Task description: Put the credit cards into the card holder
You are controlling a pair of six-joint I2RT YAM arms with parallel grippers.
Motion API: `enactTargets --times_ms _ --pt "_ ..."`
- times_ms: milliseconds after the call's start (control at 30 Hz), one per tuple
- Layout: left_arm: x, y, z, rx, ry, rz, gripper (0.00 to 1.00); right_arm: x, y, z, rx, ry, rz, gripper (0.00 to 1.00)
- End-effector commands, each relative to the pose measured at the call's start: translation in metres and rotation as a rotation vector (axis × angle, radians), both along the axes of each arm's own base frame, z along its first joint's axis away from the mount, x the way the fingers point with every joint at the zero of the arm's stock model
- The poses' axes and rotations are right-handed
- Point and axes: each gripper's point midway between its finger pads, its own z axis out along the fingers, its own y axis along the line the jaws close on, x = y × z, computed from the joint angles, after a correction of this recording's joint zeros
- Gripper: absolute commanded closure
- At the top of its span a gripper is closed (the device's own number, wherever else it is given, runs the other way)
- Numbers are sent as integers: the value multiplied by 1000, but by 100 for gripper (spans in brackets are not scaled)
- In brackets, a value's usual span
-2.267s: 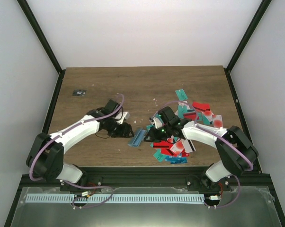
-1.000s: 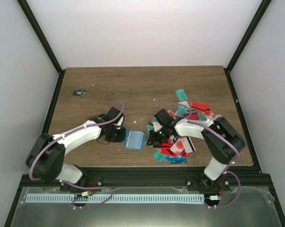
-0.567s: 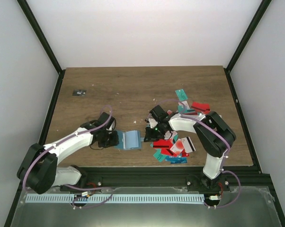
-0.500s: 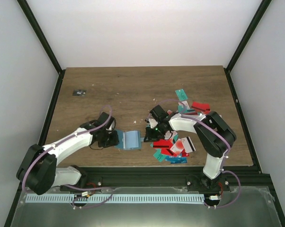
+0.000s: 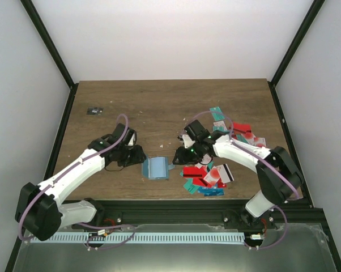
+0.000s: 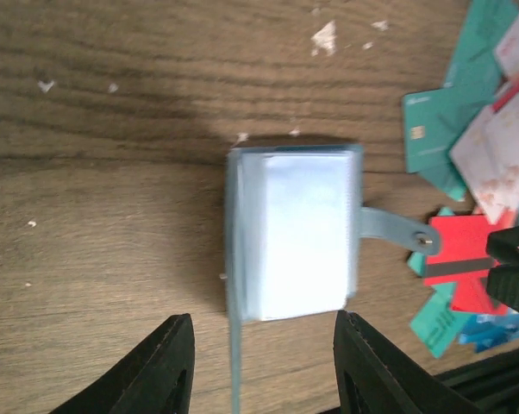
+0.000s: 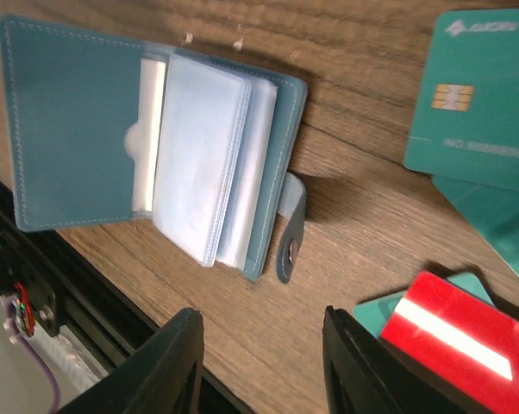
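**Holder lay open near table's near edge, both grippers empty**

The holder (image 5: pixel 157 168) lay flat and open on the table (image 5: pixel 159 107), close to the near edge, about mid-width. The teal cover was spread, the clear sleeves (image 7: pixel 199 164) fanned upward, and the snap strap (image 7: pixel 290 226) stuck out toward the cards. One sleeve looked to have something pale in it; I could not tell what.

The cards (image 5: pixel 218 170) sat in a loose overlapping pile just right of the holder, running toward the right edge. They were teal, red, white and blue.

Handling, as judged:
- Holder: light, soft cover, floppy slick sleeves. Likely to slide on the wood if pushed. Best pinned or pinched at the cover edge or spine, not by the sleeves.
- Cards: thin, stiff, slick and flat on the table, so hard to pinch. Best taken at an edge that overhangs another card.

The left gripper (image 5: pixel 135 155) sat just left of the holder, jaws apart, holding nothing. The right gripper (image 5: pixel 182 156) sat between holder and pile, near the strap, jaws apart and also empty.

A small dark thing (image 5: pixel 94 111) lay near the far left corner, well apart.
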Motion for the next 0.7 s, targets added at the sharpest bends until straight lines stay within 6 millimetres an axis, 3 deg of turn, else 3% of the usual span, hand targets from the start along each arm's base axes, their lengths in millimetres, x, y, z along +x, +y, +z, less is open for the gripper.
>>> enactTargets --times_ms 0,167,233,333,467,667 --pt "-1 -10 27 -50 -25 -31 54 9 -23 25 -94 -78 -90 55" --pt "0 -39 54 -130 -82 -136 54 4 -72 31 -255 -103 -283 35" --pt "0 -58 65 -167 -111 -197 54 -5 -93 30 -305 -75 -396 21" --pt "-3 -89 74 -207 -134 -301 54 -25 -117 25 -328 -7 -514 9" --pt "-9 -131 69 -236 -124 -416 55 -57 -131 7 -299 126 -606 0" --pt "-9 -185 34 -234 -53 -522 55 -82 -162 -19 -348 220 -704 0"
